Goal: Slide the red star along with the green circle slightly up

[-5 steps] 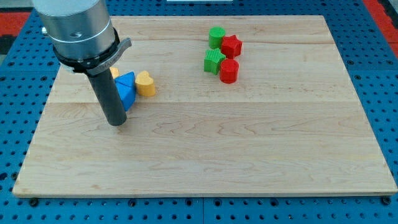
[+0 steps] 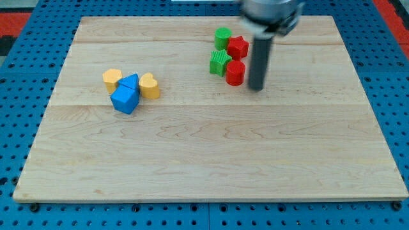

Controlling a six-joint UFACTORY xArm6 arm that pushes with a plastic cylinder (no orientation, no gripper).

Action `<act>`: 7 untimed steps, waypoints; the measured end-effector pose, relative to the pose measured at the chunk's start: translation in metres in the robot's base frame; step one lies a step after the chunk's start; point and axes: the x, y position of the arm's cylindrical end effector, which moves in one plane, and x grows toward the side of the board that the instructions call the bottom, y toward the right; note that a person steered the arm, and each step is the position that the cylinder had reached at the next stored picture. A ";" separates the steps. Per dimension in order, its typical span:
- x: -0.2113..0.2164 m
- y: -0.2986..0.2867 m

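The red star [image 2: 238, 46] lies near the view's top, touching the green circle [image 2: 223, 38] at its upper left. Just below them sit a green star [image 2: 220, 62] and a red round block [image 2: 235, 73], packed close together. My tip [image 2: 256, 87] rests on the board just right of the red round block and below and right of the red star, apart from both. The rod above it is blurred by motion.
At the view's left sits a cluster: a yellow block [image 2: 112, 79], a yellow heart [image 2: 149, 85], and two blue blocks [image 2: 130, 82] [image 2: 124, 99]. The wooden board [image 2: 204, 160] lies on a blue pegboard surface.
The arm has swung from the left cluster across to the right, beside the red and green group. No block has visibly moved.
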 end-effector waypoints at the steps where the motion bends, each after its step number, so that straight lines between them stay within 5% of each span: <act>1: -0.038 -0.005; 4: -0.077 -0.061; 7: -0.113 -0.031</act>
